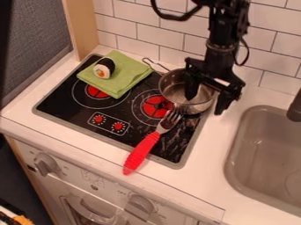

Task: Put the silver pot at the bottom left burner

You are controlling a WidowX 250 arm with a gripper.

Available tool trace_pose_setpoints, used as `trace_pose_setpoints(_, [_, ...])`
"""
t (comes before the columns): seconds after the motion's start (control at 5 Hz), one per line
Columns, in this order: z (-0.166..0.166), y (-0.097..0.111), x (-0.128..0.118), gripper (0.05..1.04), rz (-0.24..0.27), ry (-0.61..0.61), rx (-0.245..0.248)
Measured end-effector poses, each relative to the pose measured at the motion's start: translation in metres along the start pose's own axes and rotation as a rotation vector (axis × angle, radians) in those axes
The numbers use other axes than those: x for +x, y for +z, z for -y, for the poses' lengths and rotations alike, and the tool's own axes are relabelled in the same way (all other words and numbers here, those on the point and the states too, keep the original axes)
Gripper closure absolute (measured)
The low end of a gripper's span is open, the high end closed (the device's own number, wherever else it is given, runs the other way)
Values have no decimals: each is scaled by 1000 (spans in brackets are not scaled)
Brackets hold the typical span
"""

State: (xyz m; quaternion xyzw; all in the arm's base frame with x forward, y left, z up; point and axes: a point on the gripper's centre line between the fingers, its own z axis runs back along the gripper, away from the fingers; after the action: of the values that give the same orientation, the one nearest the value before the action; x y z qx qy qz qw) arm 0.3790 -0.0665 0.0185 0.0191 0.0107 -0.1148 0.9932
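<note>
Silver pot (170,88): seen near the stovetop's (61,105) back right corner
Arm (226,26): held upright above the counter's (200,186) back edge
Pincer (207,97): spread, pot's right wall straddled

From my end I log the site as a toy kitchen. Evidence: black stove (59,105) with red burners (157,107), set in a white table (208,158); sink (253,151) and dark tap (295,106) to its right; white tiles (151,33) behind; oven (97,179) front below. Scale cue I note: the fork (142,151) spans much of the stove's depth.
</note>
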Motion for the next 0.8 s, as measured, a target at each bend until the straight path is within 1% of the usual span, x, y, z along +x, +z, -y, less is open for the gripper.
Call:
trace_pose_setpoints(0.2, [0, 0, 2, 411, 11, 2, 0])
trace_pose_setpoints(0.4, [0, 0, 3, 705, 18, -5, -1])
trace_pose_setpoints(0.6, [1, 0, 4, 925, 26, -2, -3])
trace_pose_setpoints(0.8, [1, -1, 4, 996, 29, 2, -6])
